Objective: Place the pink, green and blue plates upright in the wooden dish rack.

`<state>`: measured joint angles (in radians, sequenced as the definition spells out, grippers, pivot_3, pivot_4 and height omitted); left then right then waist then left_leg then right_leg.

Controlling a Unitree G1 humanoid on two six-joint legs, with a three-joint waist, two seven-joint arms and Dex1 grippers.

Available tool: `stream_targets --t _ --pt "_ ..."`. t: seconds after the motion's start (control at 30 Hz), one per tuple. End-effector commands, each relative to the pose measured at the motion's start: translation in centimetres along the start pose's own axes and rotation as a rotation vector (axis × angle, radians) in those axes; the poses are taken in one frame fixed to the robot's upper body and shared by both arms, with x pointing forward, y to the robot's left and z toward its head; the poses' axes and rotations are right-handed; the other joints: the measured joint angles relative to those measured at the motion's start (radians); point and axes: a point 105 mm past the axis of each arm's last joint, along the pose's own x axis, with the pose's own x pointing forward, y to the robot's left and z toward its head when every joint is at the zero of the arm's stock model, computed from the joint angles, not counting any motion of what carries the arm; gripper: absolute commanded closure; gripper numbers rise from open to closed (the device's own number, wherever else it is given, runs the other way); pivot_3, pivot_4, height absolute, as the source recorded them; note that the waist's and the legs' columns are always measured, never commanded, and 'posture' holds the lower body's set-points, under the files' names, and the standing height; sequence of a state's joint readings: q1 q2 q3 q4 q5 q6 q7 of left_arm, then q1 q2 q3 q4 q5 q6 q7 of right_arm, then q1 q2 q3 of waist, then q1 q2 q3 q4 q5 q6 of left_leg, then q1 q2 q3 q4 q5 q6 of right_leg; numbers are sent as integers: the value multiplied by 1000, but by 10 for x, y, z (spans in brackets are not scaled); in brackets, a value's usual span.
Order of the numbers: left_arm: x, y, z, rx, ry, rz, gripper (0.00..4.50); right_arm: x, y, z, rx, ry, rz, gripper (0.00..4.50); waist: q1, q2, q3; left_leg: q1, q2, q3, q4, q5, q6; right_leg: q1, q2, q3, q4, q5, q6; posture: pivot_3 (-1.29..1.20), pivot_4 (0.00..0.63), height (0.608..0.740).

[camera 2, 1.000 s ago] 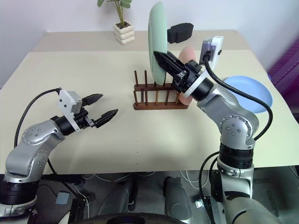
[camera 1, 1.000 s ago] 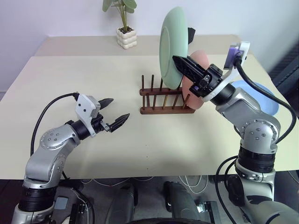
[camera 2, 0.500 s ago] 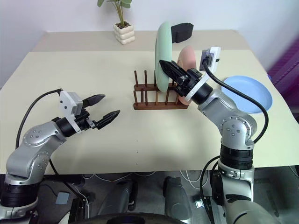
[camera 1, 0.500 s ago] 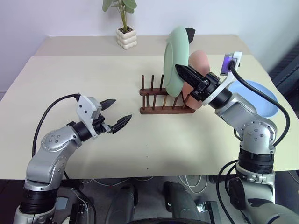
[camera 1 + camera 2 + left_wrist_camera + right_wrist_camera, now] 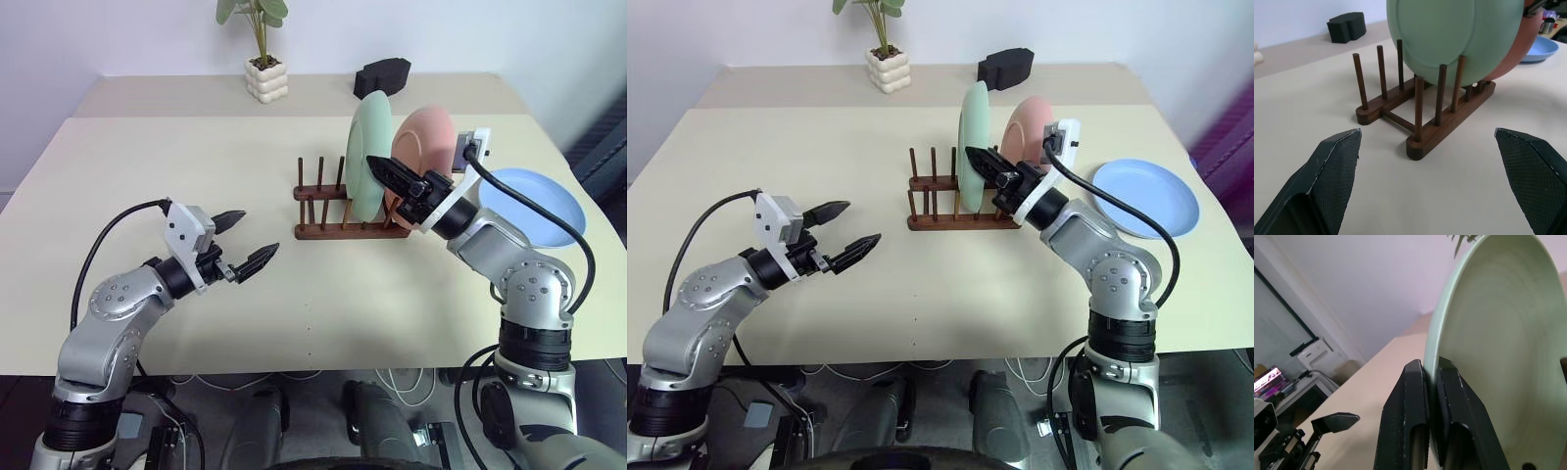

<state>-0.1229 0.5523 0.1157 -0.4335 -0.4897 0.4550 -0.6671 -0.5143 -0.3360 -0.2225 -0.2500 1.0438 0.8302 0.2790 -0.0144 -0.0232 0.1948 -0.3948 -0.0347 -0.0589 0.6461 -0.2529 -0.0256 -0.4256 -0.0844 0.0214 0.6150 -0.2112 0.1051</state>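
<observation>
Green plate point(image 5: 368, 155) upright in rack point(image 5: 348, 215), rim pinched by right jaws; left jaws open.

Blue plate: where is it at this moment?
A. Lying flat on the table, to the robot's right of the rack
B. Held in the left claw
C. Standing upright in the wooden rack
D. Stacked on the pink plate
A. The blue plate lies flat on the table, apart from the wooden dish rack, where the green plate and pink plate stand.
</observation>
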Motion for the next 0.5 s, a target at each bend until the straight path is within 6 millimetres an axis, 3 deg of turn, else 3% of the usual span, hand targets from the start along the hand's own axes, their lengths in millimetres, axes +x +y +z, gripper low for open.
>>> stream_targets --t 0.03,0.1,0.17,0.23,0.4,0.43,0.5 --pt "-1 -3 7 26 -23 -3 16 -1 4 4 1 -16 18 4500 0 0 0 0 0 0 0 0 0 0 0 0 0 0 0 0 150 730" --pt "-1 -3 7 27 -21 -1 16 -2 3 3 5 -13 17 4500 0 0 0 0 0 0 0 0 0 0 0 0 0 0 0 0 150 730" --pt "-1 -3 6 28 -20 0 0 -2 3 3 8 -12 17 3796 0 0 0 0 0 0 0 0 0 0 0 0 0 0 0 0 150 730" --pt "-1 -3 6 29 -18 2 0 -2 4 3 9 -12 19 3048 0 0 0 0 0 0 0 0 0 0 0 0 0 0 0 0 150 730" --pt "-2 -2 5 29 -14 5 0 -3 4 4 -7 -17 23 413 0 0 0 0 0 0 0 0 0 0 0 0 0 0 0 0 150 730" --pt "-2 -2 5 29 -14 5 0 -3 4 4 -14 -20 25 61 0 0 0 0 0 0 0 0 0 0 0 0 0 0 0 0 150 730" --pt "-3 -3 5 27 -12 3 0 -3 5 6 -28 -28 31 61 0 0 0 0 0 0 0 0 0 0 0 0 0 0 0 0 150 730"
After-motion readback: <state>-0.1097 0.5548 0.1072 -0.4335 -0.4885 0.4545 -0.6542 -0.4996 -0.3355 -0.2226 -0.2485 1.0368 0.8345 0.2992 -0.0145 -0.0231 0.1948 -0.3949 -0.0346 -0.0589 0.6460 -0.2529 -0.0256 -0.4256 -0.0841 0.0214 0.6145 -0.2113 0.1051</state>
